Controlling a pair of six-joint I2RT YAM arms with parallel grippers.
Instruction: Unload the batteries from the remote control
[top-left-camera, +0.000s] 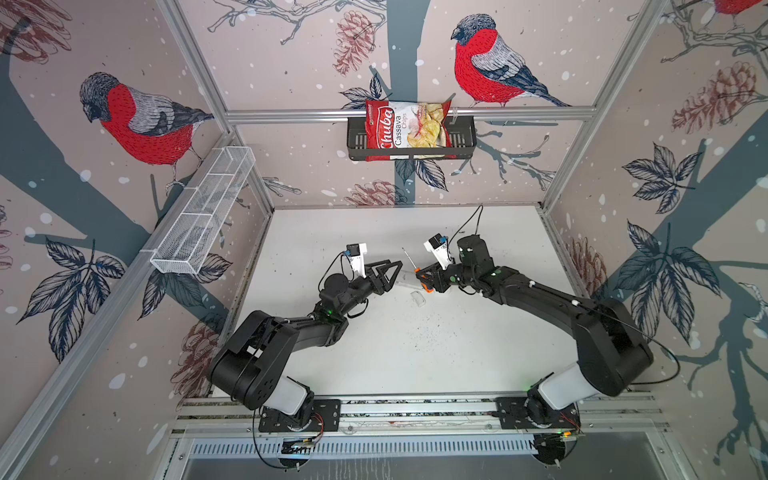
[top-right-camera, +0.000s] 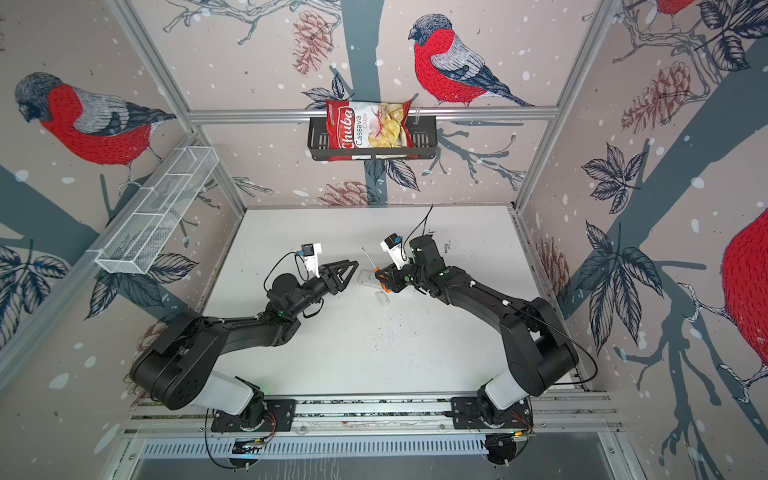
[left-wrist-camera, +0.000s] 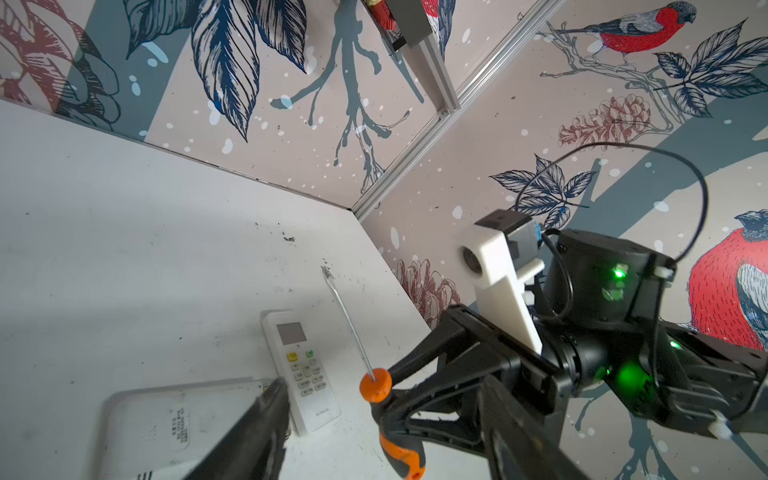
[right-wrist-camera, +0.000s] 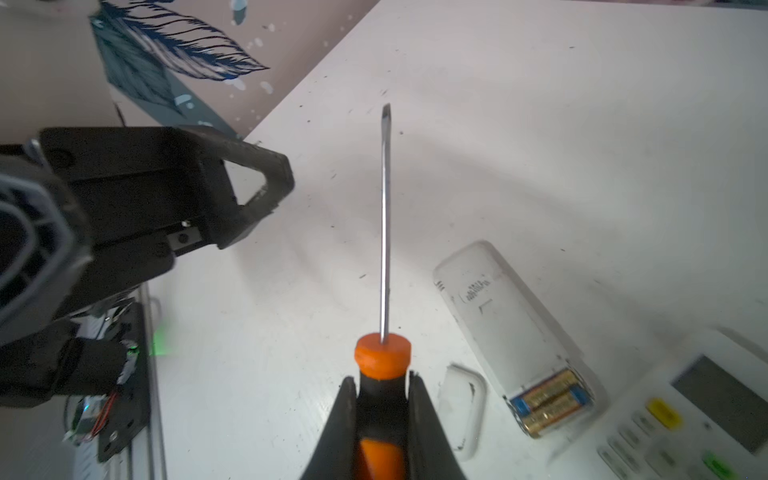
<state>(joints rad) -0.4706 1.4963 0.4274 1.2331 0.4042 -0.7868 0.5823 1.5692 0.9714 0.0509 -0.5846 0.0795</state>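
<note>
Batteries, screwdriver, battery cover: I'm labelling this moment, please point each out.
batteries (right-wrist-camera: 550, 400): right wrist view, gold casings.
screwdriver (right-wrist-camera: 383, 358): right wrist view, orange collar.
battery cover (right-wrist-camera: 461, 409): right wrist view, its middle.

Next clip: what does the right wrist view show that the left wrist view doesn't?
Only the right wrist view: two batteries in the face-down remote's open compartment, and the loose cover beside it. Only the left wrist view: the other remote's full keypad and screen. Both: the two remotes and the screwdriver clamped in the right gripper.
</note>
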